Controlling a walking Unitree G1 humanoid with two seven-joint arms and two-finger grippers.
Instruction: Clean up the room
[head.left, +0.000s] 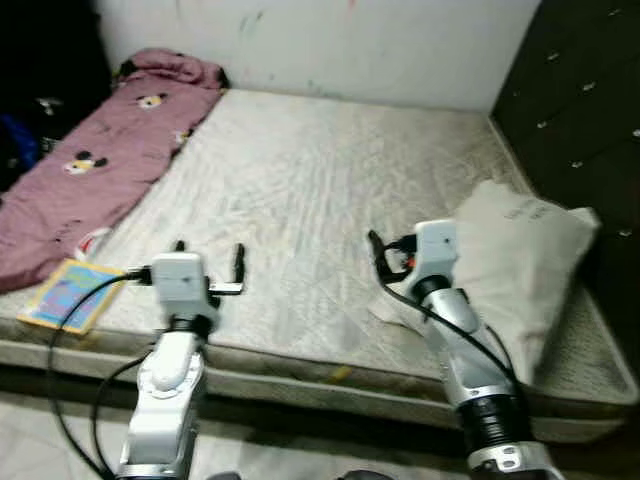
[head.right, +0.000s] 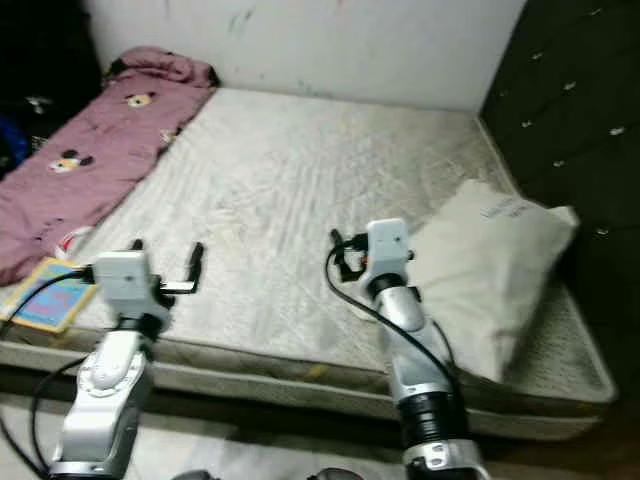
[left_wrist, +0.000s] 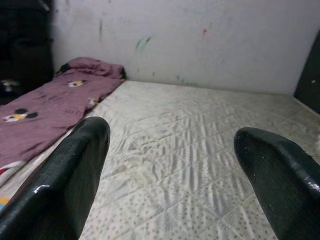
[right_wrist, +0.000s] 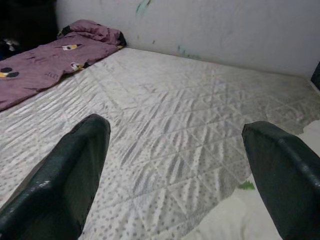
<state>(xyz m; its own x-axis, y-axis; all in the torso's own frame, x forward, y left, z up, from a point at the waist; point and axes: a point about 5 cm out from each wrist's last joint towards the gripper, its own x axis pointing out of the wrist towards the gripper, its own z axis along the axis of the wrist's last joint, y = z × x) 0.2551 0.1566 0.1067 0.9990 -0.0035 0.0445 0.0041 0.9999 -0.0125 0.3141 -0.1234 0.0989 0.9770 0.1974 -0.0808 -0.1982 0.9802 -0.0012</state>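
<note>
Holding both arms over the mattress (head.left: 330, 190) — left gripper (head.left: 209, 270) and right gripper (head.left: 392, 262) spread apart, empty; next I reach the pillow (head.left: 520, 255) at lower right.

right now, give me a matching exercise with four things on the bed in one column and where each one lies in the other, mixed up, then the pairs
Things:
1. pink blanket
2. white pillow
3. colourful book
4. right gripper

Places:
A. near front left corner of the mattress
B. along the left side, up to the wall
C. right side, beside the dark headboard
D. above the mattress, just left of the pillow, jaws open

Pairs: 1-B, 2-C, 3-A, 4-D
</note>
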